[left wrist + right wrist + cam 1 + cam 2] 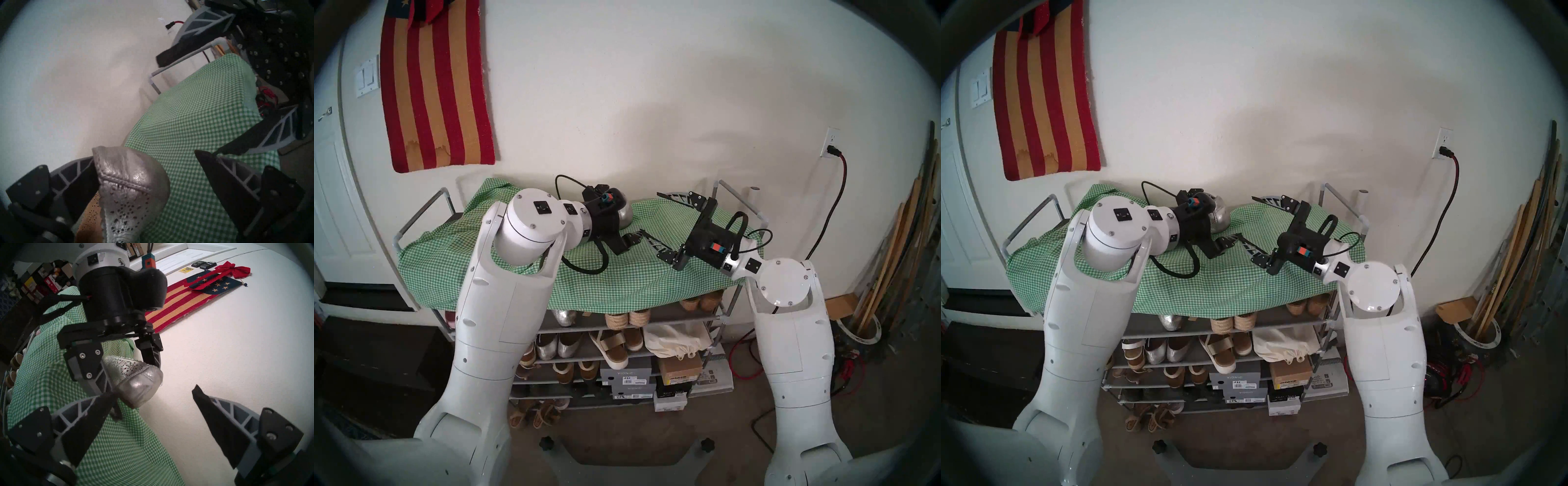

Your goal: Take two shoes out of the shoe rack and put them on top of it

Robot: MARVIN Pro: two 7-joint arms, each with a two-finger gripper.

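Note:
One perforated silver shoe [624, 213] [130, 183] [139, 387] lies on the green checked cloth [619, 278] covering the top of the shoe rack [419, 217], near the wall. My left gripper [631, 219] [144, 154] is open and straddles this shoe, one finger on each side, the far finger close against it. My right gripper [653, 216] [155, 390] hovers open over the cloth's right half, facing the left one, with nothing between its fingers. Another silver flat [563, 317] pokes out on the shelf just under the cloth; its pattern is too small to tell.
Raised grey rails [741, 200] stand at both ends of the rack top. Lower shelves hold plain silver flats [556, 346], sandals, a cream bag [677, 341] and shoe boxes [626, 376]. A striped flag [436, 88] hangs on the wall. A red cable [840, 183] and leaning boards [904, 254] are at the right.

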